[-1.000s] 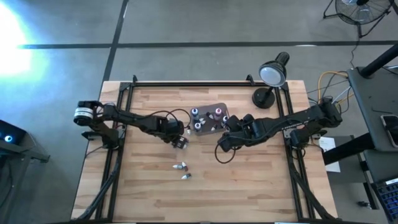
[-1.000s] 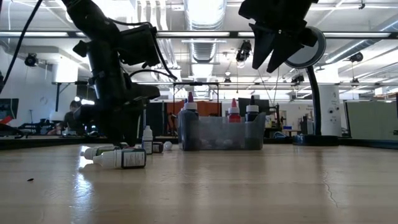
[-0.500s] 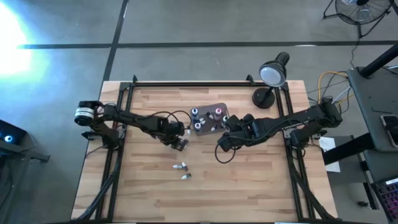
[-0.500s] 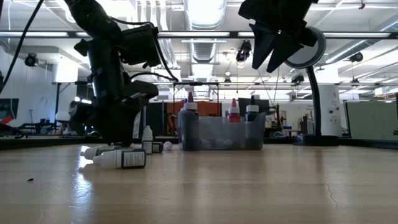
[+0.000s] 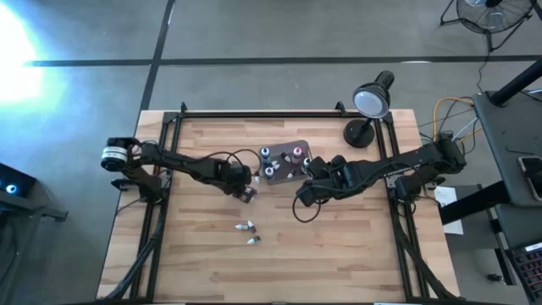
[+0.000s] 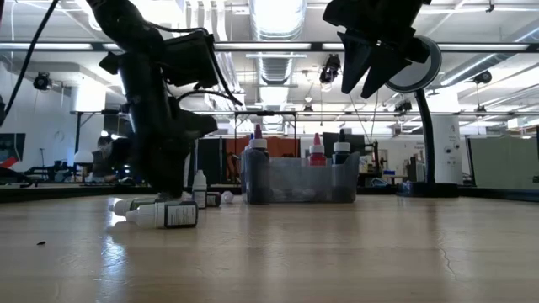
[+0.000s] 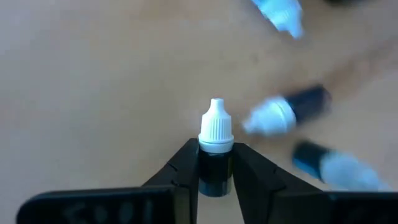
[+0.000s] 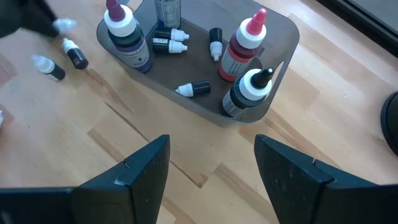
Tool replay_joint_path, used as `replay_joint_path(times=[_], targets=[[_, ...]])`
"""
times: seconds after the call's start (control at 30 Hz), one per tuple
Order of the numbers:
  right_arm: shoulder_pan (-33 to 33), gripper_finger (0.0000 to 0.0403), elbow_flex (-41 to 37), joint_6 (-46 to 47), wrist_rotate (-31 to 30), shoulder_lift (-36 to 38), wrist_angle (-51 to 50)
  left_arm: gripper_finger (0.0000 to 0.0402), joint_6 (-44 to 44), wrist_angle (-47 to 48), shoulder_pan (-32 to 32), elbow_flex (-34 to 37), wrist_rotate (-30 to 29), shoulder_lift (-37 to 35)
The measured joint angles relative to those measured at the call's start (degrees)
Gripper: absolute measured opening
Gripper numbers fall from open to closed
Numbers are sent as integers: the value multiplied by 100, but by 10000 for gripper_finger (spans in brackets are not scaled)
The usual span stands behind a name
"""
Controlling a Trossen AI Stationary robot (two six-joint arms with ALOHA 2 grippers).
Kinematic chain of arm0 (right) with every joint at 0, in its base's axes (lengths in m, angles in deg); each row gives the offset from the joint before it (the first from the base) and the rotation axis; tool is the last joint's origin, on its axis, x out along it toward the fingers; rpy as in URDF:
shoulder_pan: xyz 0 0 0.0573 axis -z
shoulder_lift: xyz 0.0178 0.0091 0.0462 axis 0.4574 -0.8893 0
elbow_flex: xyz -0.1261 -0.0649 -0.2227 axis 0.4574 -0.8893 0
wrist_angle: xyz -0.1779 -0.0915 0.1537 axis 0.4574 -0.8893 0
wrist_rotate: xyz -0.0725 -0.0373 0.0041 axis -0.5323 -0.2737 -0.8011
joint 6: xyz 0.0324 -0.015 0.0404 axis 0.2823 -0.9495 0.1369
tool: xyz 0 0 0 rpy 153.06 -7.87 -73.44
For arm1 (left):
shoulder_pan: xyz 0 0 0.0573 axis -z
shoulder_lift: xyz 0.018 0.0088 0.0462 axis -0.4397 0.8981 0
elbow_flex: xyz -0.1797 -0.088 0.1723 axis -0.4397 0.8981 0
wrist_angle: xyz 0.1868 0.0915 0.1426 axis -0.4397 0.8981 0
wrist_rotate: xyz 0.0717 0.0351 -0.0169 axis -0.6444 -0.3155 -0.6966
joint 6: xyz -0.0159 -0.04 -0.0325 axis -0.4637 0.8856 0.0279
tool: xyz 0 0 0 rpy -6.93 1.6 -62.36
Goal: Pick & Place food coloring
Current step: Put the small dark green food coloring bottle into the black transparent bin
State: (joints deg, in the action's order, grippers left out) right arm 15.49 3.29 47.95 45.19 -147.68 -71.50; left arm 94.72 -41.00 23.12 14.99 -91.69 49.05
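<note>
between the fingers of the left gripper (image 7: 214, 177) a small dark food coloring bottle (image 7: 215, 163) with a white cap is now clamped, cap pointing away from the wrist; the jaws are drawn in against its body. a second ago the same jaws were spread wide just above the table, so a grasp is judged made and the lift is next. two more bottles (image 7: 287, 112) are seen lying just beyond the fingertips. the grey tub (image 5: 285, 161) is just beside the left gripper, toward the right arm, with several bottles already in it. the right gripper (image 8: 210, 171) hangs over the table near the tub, fingers well apart, nothing held, unchanged from earlier. three bottles (image 5: 246, 227) lie apart, nearer the table front.
</note>
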Motion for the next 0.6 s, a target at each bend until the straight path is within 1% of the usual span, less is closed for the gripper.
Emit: replay_joint_path(times=[0.07, 0.17, 0.27, 0.33, 0.43, 0.5, 0.6], targets=[[0, 228, -2, 2, 25, 0, 0, 52, -63, 111, -8, -25, -176, -112], [-6, 228, -2, 5, 67, 0, -1, 52, -156, 63, 11, -223, -288, -459], [-34, 228, -2, 57, 72, 0, -7, 52, -412, 18, 6, -540, -795, -918], [-43, 228, -2, 65, 73, 0, -19, 52, -1009, -432, 5, -718, -1116, -1198], [-42, 228, -2, 93, 74, 0, -43, 52, -2065, -1649, 5, -856, -1120, -1460], [-42, 228, -2, 111, 72, 0, -116, 51, -2574, -2216, -63, -931, -1096, -1406], [-42, 228, -2, 131, 89, 0, -137, 52, -2805, -2400, -276, -1083, -1096, -1026]])
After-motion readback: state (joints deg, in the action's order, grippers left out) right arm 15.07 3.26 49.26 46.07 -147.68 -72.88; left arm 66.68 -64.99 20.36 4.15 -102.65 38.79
